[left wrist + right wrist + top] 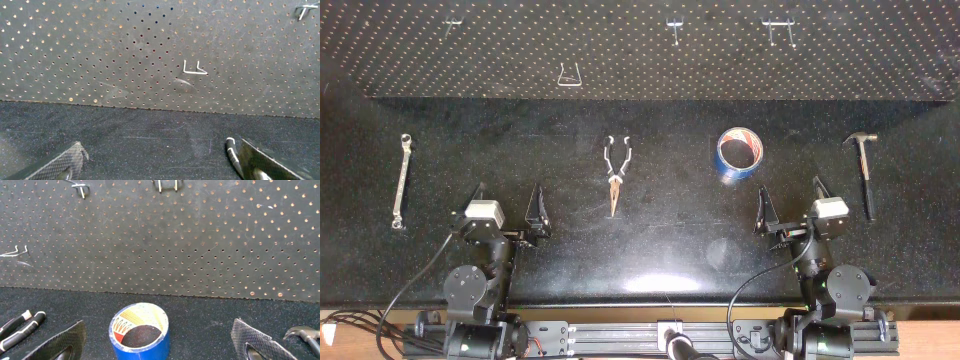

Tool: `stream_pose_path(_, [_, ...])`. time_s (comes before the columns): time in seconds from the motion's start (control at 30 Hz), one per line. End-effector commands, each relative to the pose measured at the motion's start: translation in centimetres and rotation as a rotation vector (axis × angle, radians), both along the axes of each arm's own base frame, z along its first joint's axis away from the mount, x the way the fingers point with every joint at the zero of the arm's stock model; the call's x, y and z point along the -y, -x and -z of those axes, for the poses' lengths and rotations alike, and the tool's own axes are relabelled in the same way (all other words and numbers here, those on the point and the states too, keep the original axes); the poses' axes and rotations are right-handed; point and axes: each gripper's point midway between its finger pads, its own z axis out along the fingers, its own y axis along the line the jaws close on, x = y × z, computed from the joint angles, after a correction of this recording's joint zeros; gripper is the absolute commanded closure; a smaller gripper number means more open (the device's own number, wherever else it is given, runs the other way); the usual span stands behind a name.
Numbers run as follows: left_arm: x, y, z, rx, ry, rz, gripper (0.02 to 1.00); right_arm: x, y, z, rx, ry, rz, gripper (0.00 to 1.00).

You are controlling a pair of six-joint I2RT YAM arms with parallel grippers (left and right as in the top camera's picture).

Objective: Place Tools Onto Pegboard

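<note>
The left gripper (508, 205) and right gripper (791, 203) stood spread and empty on the desk (670, 240). A wrench (399, 181), pliers (615, 172), tape roll (738, 156) and hammer (864, 170) lay apart before the pegboard (620, 40).

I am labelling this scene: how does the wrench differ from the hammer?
The wrench is bare silver metal from end to end; the hammer has a dark handle and a metal head. The wrench lies left of the left arm; the hammer lies right of the right arm. Both lie flat on the black table, lengthwise towards the pegboard, and neither is gripped.
</note>
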Motion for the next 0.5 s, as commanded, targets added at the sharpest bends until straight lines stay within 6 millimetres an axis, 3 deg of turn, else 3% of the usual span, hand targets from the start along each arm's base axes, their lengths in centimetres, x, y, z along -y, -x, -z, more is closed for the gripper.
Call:
stream_pose_path(0.03, [0.33,0.09,-0.05,0.005,-0.011,0.018,0.023,-0.11,0.05,0.09,0.0,-0.008,-0.007,0.047])
stream_pose_path(0.5, [0.01,0.07,-0.05,0.005,-0.013,-0.001,0.023,-0.12,0.05,0.09,0.0,-0.008,-0.007,0.047])
